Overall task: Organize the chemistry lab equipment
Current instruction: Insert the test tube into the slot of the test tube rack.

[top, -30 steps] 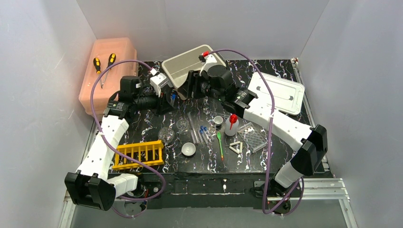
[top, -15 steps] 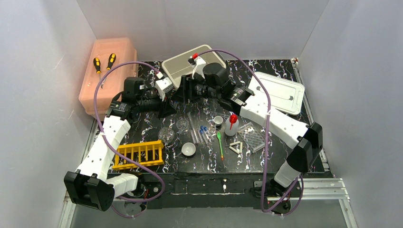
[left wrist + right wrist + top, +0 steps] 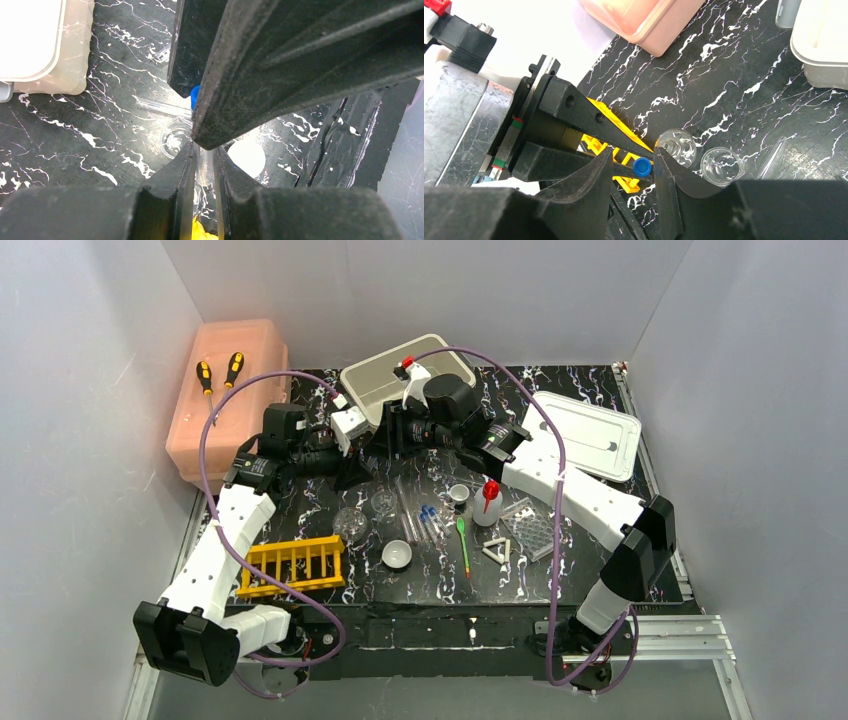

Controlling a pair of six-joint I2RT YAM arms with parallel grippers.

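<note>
A clear glass tube with a blue cap is held above the back middle of the table, my left gripper shut on its glass. My right gripper stands open around the capped end, with a gap on one side of the cap. In the top view the two grippers, left and right, meet tip to tip. On the table lie the yellow rack, white bowl, flask, more tubes, green spoon, white triangle and squeeze bottle.
A pink box with two screwdrivers stands at the back left. A grey-white container sits behind the grippers, its lid at the right. A clear well plate and a small beaker lie mid-table.
My right arm has moved left toward the left gripper, and its jaws have narrowed around the blue cap. The left gripper keeps its hold on the tube.
</note>
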